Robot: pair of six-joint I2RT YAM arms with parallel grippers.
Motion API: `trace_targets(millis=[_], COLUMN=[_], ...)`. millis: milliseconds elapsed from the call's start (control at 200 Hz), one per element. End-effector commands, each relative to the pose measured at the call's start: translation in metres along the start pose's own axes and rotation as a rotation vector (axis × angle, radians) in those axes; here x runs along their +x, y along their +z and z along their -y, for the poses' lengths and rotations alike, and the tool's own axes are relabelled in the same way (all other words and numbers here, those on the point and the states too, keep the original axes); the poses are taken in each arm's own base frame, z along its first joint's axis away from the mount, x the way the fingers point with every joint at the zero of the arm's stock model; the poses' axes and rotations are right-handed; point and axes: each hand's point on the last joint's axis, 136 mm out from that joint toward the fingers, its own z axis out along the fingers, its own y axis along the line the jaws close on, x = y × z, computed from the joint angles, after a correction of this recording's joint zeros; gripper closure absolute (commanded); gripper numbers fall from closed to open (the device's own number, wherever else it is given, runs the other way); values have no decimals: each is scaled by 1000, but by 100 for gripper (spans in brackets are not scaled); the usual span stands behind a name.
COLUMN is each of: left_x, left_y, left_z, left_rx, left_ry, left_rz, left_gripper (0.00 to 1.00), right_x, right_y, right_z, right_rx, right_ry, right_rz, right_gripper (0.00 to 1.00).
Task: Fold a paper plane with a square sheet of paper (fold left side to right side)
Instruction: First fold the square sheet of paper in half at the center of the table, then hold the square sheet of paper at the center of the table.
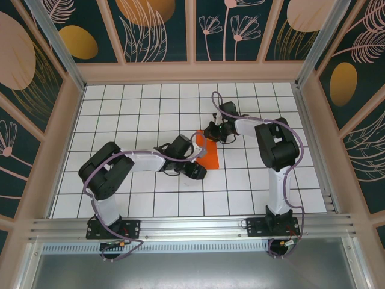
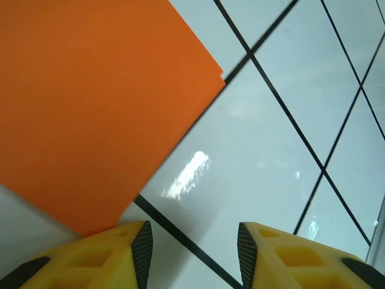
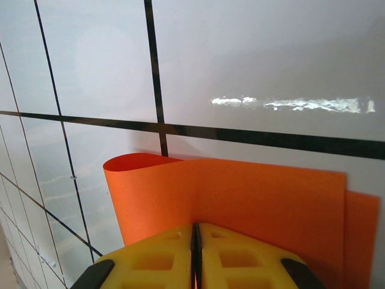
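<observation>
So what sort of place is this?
Probably a purpose-built robot test booth, not a home: a white tabletop ruled in black grid lines, dark teal wall panels painted with plants enclosing it, and a silver metal rail along the near edge.

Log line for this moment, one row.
right gripper: shut on orange paper, sheet curled over | left gripper: open, empty, beside paper corner | fold: rounded, uncreased

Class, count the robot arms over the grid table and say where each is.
2. The left arm reaches from the left to the orange paper's near left corner; the right arm comes from the right to its far end. None looks hidden.
</observation>
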Motion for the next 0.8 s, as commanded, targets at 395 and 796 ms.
trace_targets(millis=[395,796], left_x=[-74,-79], left_y=[-39,1], left_z=[0,-24], left_rx=[43,49], left_ry=[-68,-89], left_rz=[103,59], left_gripper=[54,53], right_x=[22,8], right_y=[15,2], right_z=[33,1], right_rx=[134,40], right_ry=[49,19], right_rz=[-54,-9], right_gripper=[87,85])
